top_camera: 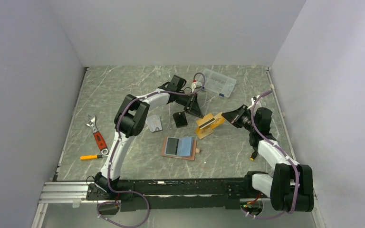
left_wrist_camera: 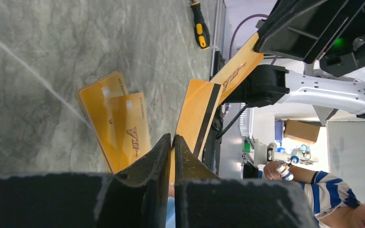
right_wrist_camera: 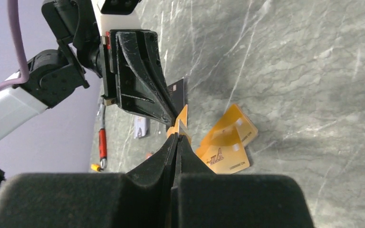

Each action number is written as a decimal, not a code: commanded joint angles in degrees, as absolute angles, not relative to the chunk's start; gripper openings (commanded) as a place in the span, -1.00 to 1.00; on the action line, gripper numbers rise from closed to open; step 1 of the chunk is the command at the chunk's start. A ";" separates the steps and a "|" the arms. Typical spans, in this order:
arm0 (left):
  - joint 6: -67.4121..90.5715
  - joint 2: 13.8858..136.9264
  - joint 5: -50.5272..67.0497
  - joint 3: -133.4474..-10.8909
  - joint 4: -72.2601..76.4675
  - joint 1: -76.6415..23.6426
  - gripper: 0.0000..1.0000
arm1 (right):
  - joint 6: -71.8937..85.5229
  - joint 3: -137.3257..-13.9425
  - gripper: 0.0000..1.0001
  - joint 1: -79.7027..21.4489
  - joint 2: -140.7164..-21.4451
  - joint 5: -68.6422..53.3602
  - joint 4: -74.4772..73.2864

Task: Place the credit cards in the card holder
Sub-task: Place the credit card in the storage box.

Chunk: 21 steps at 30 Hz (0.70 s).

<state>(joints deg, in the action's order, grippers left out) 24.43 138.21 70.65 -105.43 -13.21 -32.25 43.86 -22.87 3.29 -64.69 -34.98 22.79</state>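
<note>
Each tool holds its own orange-gold credit card [left_wrist_camera: 197, 111]: the left tool [left_wrist_camera: 172, 138] pinches one and the right tool [right_wrist_camera: 177, 137] is closed on another, with both cards raised above the tabletop [top_camera: 123, 85]. Two more orange-gold cards [left_wrist_camera: 116, 118] lie overlapping beneath them. The card holder [top_camera: 179, 147] lies open nearer the arm bases, and the silver-grey card [top_camera: 154, 123] sits beyond it to the left.

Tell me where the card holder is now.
Top view: the card holder lies open near centre frame, just below and left of the orange cards.
</note>
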 commanded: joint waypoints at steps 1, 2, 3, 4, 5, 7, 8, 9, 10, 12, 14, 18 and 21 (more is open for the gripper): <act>19.60 137.64 67.37 -106.00 -15.87 -32.64 -0.76 | 40.24 -25.61 -1.00 3.32 -62.86 -31.48 20.94; 19.12 137.71 66.71 -106.00 -16.24 -32.75 -0.78 | 39.57 -25.88 -1.00 3.36 -62.40 -30.37 19.83; 18.88 137.77 66.33 -105.86 -16.44 -32.81 -0.80 | 38.69 -26.23 -1.00 3.34 -61.31 -29.08 18.21; 18.67 137.82 65.75 -105.76 -16.60 -32.86 -0.81 | 37.75 -26.71 -1.00 3.34 -60.31 -27.47 16.57; 18.58 137.82 65.41 -105.55 -16.57 -32.87 -0.82 | 36.96 -27.17 -1.00 3.38 -59.27 -25.66 14.99; 17.90 138.11 64.81 -105.53 -17.33 -32.89 -0.84 | 36.08 -27.71 -1.00 3.34 -57.32 -21.28 12.32; 17.26 138.16 64.50 -105.58 -18.00 -32.93 -0.84 | 35.78 -27.79 -1.00 3.34 -56.50 -20.06 11.47; 16.55 138.16 64.30 -105.49 -18.62 -32.96 -0.85 | 35.34 -28.03 -1.00 3.33 -55.79 -18.61 10.57; 16.12 138.04 64.02 -105.23 -19.02 -32.94 -0.85 | 35.10 -28.19 -1.00 3.34 -55.19 -17.38 9.50; 15.53 137.74 62.89 -104.43 -19.18 -33.01 -0.85 | 34.99 -28.19 -1.00 3.34 -54.00 -14.96 8.24; 15.26 137.85 61.66 -104.56 -19.75 -33.36 -0.84 | 35.18 -28.00 -1.00 3.34 -53.29 -14.29 7.99; 16.38 138.60 59.01 -105.27 -19.42 -34.22 -0.84 | 37.76 -27.08 -1.00 3.34 -53.08 -17.36 10.59; 16.79 139.25 56.94 -105.23 -19.33 -34.64 -0.84 | 39.85 -26.31 -1.00 3.34 -52.87 -20.33 12.78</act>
<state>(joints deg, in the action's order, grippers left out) 17.39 138.30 59.92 -104.57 -19.53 -33.52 37.39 -26.11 3.29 -53.98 -17.74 9.43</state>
